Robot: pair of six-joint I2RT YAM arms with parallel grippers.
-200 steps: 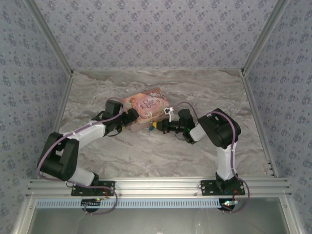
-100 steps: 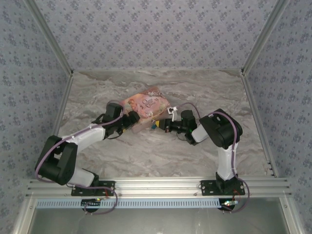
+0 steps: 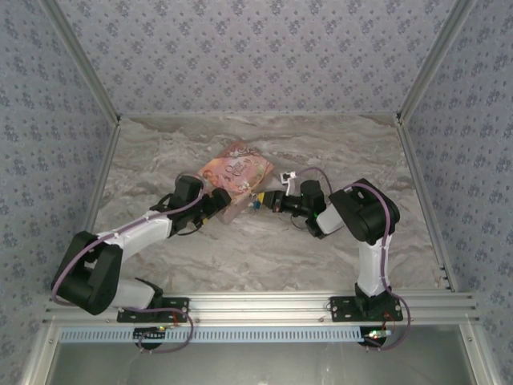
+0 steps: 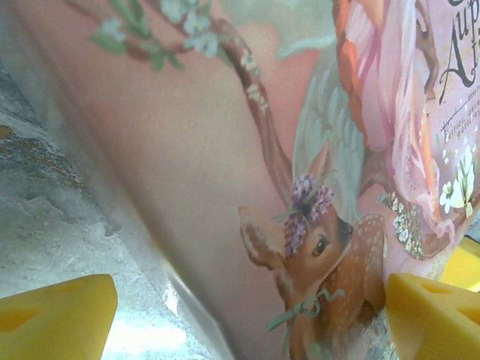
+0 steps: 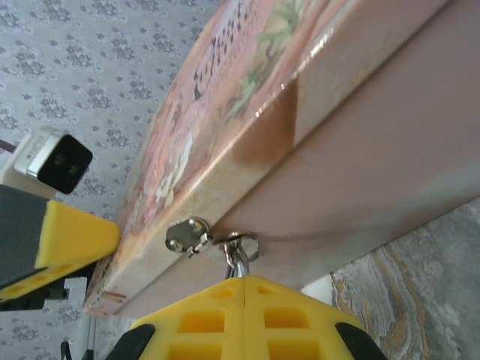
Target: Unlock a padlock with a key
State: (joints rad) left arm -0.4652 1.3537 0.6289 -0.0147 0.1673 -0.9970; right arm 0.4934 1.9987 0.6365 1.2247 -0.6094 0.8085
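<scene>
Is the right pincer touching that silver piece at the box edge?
Touching. Right wrist view: the silver piece runs straight into the seam of the shut right pincer.

I am working over a grey marbled tabletop [image 3: 264, 249]. Blue-grey floral wallpaper [image 3: 256, 56] is rising behind and beside it, aluminium posts [image 3: 83, 60] are framing its far corners, and an aluminium rail [image 3: 264, 305] is running along its near edge.

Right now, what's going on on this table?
The left hand is open at the edge of the pink box. The right hand is shut on a small silvery piece at the box's clasp. Whether it is the key or the padlock's shackle, I cannot tell.
</scene>
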